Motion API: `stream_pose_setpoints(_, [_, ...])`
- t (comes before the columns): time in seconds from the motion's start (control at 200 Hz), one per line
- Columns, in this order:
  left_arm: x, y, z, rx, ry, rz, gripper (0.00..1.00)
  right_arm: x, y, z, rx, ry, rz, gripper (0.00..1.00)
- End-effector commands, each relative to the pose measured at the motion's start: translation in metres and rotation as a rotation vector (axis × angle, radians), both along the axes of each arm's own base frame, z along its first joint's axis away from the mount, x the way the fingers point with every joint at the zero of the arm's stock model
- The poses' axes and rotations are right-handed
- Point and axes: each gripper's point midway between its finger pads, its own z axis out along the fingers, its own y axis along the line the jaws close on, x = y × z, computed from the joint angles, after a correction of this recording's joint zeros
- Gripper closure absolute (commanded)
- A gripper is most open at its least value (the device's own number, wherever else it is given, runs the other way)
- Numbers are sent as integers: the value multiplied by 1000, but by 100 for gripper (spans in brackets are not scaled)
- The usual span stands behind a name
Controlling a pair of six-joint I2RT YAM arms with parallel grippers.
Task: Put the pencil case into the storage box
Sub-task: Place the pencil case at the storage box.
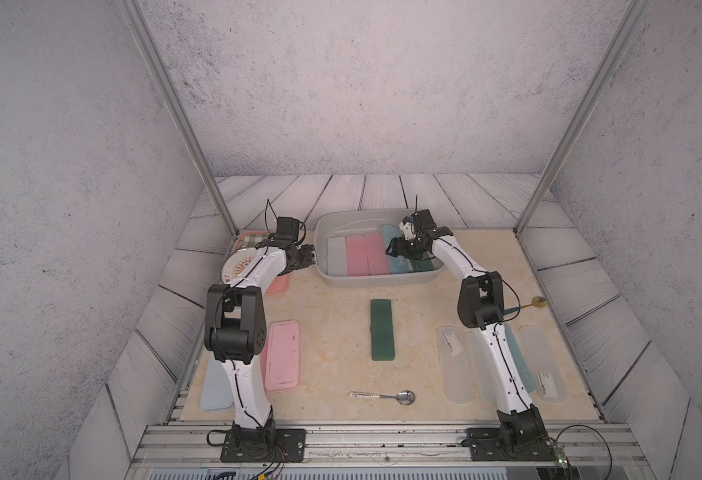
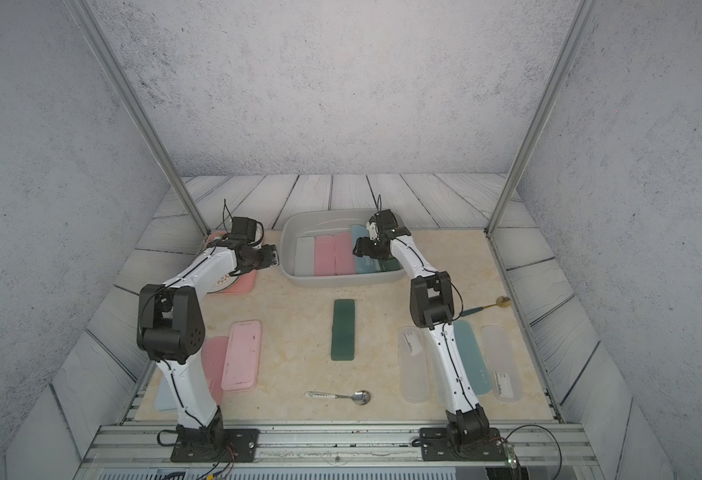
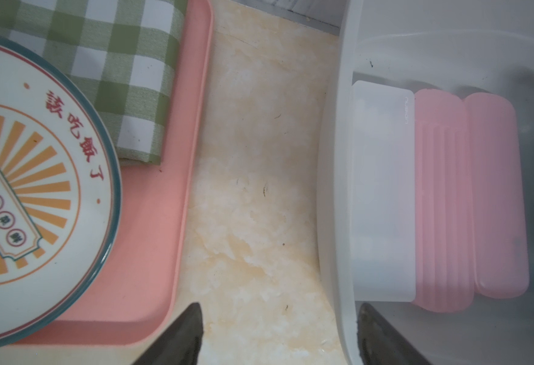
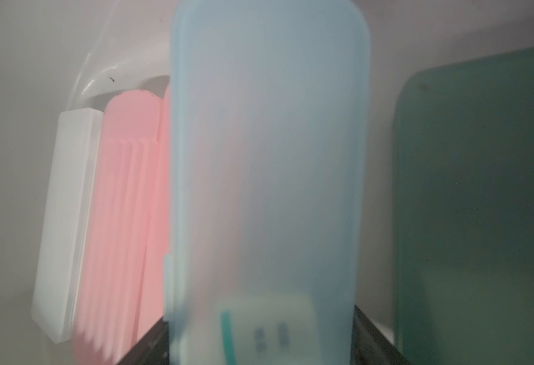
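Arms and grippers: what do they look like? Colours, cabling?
The left arm and right arm have white link shells, black joint housings and a thin black cable along each link. The left gripper and right gripper are black; a white part sits at the right wrist.

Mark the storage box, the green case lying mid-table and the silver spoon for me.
storage box (image 1: 362, 281): in a top view, on its near wall.
green case (image 1: 382, 329): in a top view, on the middle of its lid.
silver spoon (image 1: 382, 397): in a top view, on its stem.
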Motion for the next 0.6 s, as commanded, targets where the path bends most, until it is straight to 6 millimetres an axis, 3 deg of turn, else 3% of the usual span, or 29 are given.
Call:
stream_pose_setpoints(0.0, [-2, -3, 2, -8, 10, 2, 22, -6, -29, -23, -166, 38, -55, 26])
stream_pose_setpoints(0.145, [-2, -3, 0, -8, 12, 2, 22, -8, -34, -20, -222, 19, -47, 25])
stream_pose_setpoints(0.335, [-3, -4, 1, -13, 13, -3, 23, -8, -28, -13, -230, -7, -27, 15])
stream_pose_setpoints(0.595, [-4, -4, 3, -15, 8, -4, 21, -1, -22, 46, -221, -125, -38, 8])
